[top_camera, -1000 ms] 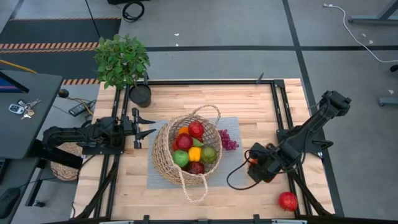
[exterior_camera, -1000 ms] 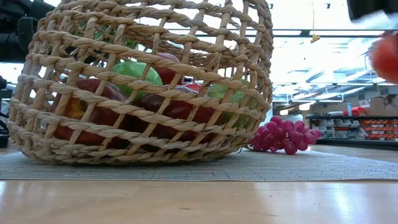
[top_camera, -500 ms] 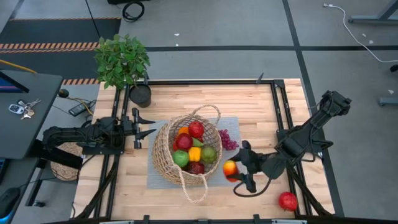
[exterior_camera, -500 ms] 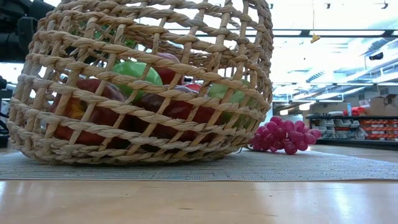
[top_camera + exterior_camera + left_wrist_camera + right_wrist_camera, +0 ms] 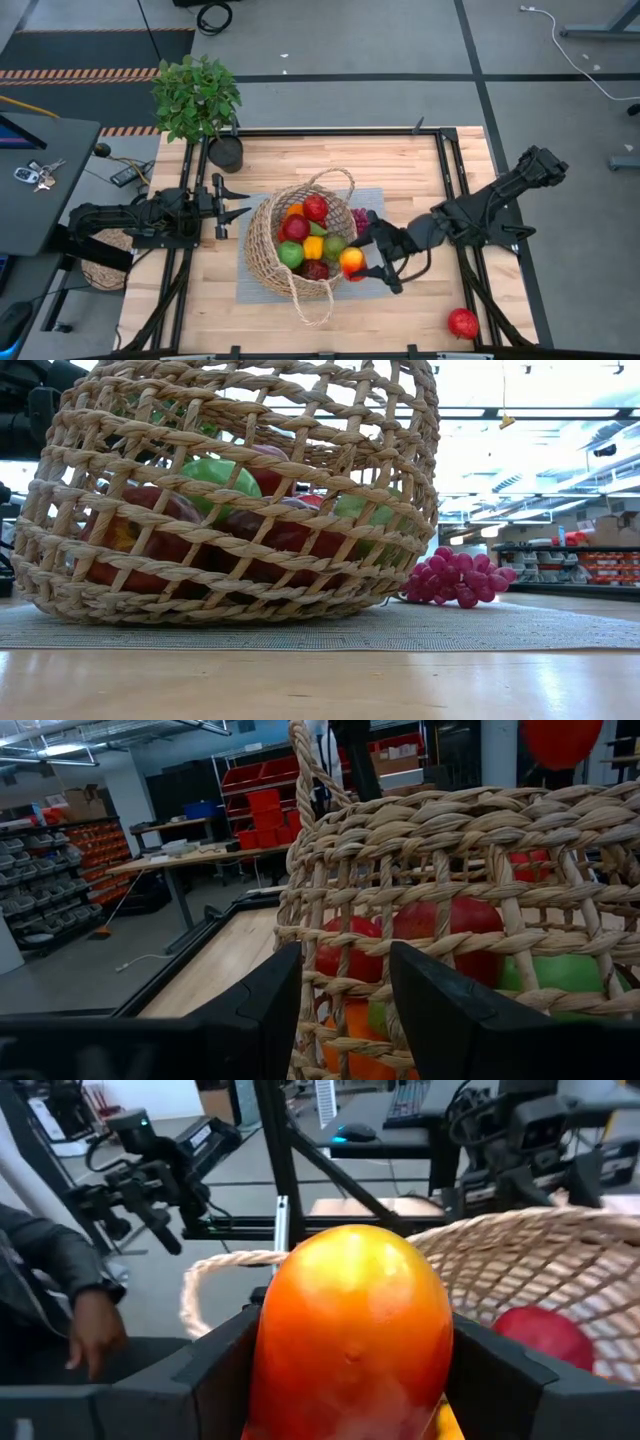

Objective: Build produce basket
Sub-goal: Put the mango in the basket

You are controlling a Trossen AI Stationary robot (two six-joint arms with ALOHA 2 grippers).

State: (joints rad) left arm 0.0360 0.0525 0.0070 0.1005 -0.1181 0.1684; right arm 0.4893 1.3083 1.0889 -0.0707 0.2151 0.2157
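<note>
1. Pale wooden surface (image 5: 200, 290) inside a black metal frame, with a grey mat (image 5: 370, 200) at its middle and grey floor all round.
2. On the mat sits the basket (image 5: 262, 245), a large round tan wicker one with an open weave and two thin loop handles, one toward the far edge and one toward the near edge.
3. Inside it lies the produce (image 5: 312, 245): red apples, a green apple, a yellow pepper, an orange fruit and a dark one at the near side. The low view shows the fruit through the gaps in the weave.
4. A bunch of purple grapes (image 5: 458, 577) lies on the mat just beside the basket's right side.
5. The right claw (image 5: 364, 258) reaches in from the right and is closed on an orange and red fruit (image 5: 351, 261), held at the basket's right rim. Its wrist view shows the fruit filling the space between both fingers.
6. A red apple (image 5: 462, 323) lies alone near the front right corner, well apart from the basket.
7. The left claw (image 5: 240, 200) rests just left of the basket, fingers parted, pointing at its wall.
8. A potted plant (image 5: 197, 98) stands at the far left corner. Bare wood lies open along the far side and the near left.
</note>
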